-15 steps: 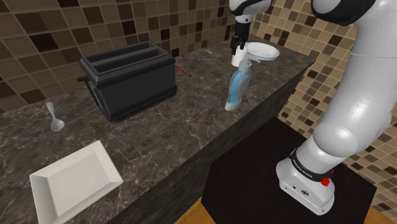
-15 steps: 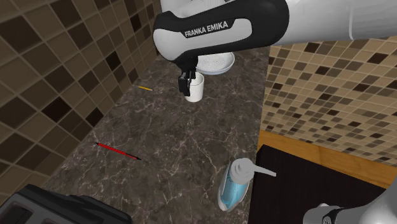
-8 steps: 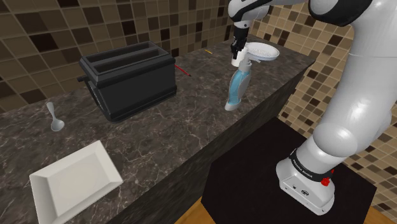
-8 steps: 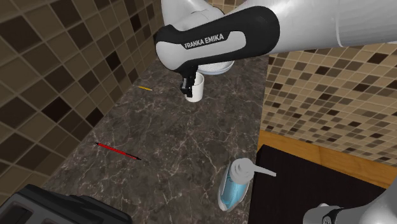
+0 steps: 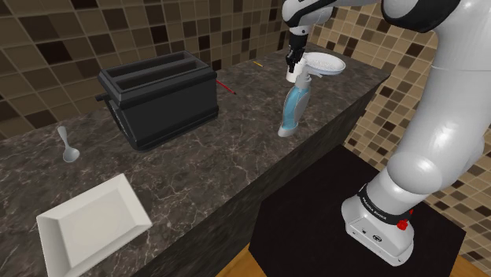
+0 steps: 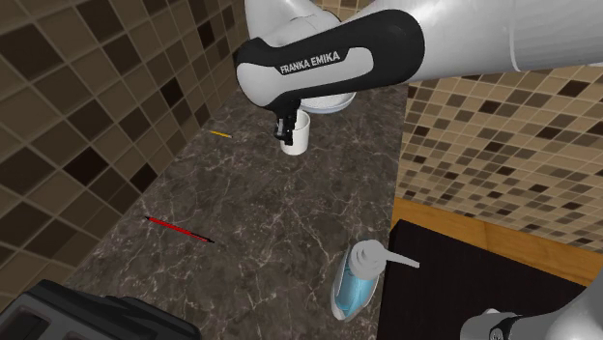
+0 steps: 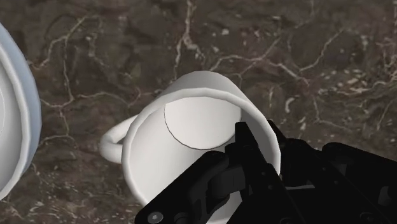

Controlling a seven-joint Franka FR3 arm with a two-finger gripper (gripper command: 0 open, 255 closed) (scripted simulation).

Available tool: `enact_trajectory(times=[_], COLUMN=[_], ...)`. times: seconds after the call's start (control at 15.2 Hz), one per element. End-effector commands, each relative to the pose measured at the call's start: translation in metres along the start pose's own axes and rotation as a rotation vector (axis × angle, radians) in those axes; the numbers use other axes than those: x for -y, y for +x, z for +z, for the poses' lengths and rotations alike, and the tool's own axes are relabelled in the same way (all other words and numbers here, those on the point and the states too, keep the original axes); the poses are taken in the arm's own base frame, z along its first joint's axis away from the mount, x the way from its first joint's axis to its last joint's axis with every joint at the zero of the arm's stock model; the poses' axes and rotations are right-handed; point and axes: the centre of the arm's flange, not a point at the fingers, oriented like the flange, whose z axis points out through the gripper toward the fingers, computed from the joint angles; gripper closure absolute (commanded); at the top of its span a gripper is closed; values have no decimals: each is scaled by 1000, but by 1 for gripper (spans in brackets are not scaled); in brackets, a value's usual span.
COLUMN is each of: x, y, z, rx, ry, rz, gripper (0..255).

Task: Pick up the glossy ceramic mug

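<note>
A white glossy mug [image 7: 191,114] stands upright on the dark marble counter [image 6: 280,222], its handle turned toward a white bowl [image 7: 13,127]. My black gripper [image 7: 264,137] comes down on the mug's rim with one finger inside the cup and the other outside, shut on the wall. In the second exterior view the gripper [image 6: 286,127] sits at the mug [image 6: 298,137] under the Franka wrist. The shoulder view shows the gripper [image 5: 293,61] on the mug [image 5: 294,74] at the counter's far end, next to the bowl [image 5: 326,64].
A blue spray bottle [image 5: 293,110] stands near the counter's front edge, well away from the mug. A black toaster [image 5: 157,94], a spoon [image 5: 68,145] and a white square plate [image 5: 90,220] lie further along. A red pencil [image 6: 179,229] and a yellow one [image 6: 221,133] lie by the tiled wall.
The gripper dropped slightly onto the mug and its fingers closed on the rim. The mug has stayed in place on the counter.
</note>
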Motion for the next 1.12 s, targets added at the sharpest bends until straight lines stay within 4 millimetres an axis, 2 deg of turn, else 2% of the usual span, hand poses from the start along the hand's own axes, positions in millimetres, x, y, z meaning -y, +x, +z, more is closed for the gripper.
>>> enact_trajectory(times=[0.0, 0.92, 1.06], x=[-1, -4, -4], y=[0, -3, -3], z=[-5, -79, -80], rx=[1, 1, 1], ry=[0, 0, 0], rz=[0, 0, 0], gripper=[255, 255, 255])
